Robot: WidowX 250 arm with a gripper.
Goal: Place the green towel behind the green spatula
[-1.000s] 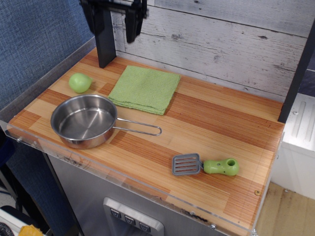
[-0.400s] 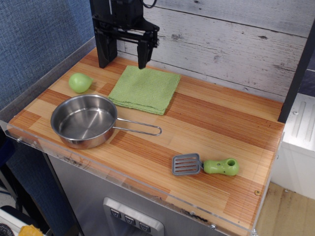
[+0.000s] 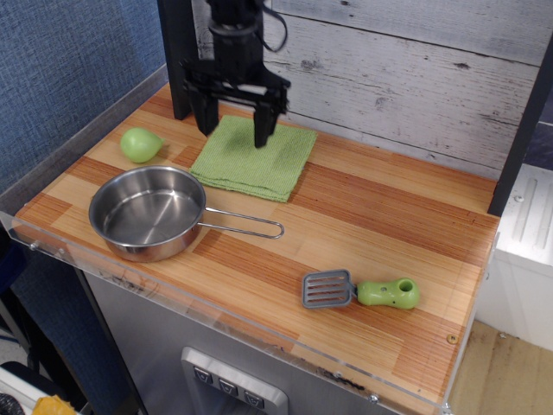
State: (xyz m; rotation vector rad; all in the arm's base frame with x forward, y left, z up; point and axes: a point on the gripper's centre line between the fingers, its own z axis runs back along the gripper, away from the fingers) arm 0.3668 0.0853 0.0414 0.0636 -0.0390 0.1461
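Observation:
The green towel (image 3: 259, 164) lies flat and folded at the back left of the wooden table. My gripper (image 3: 234, 131) hangs open just above the towel's rear half, its two black fingers pointing down with the cloth under them. I cannot tell whether the fingertips touch the cloth. The green spatula (image 3: 361, 291) lies near the front right edge, grey slotted blade to the left and lime-green handle to the right.
A steel pan (image 3: 148, 212) sits at the front left, its wire handle pointing right. A small round green fruit toy (image 3: 140, 144) lies left of the towel. A black post (image 3: 180, 60) stands at the back left against the plank wall.
My gripper has come down from in front of the back wall to just above the towel's rear part and moved slightly forward, staying open. Nothing on the table has moved.

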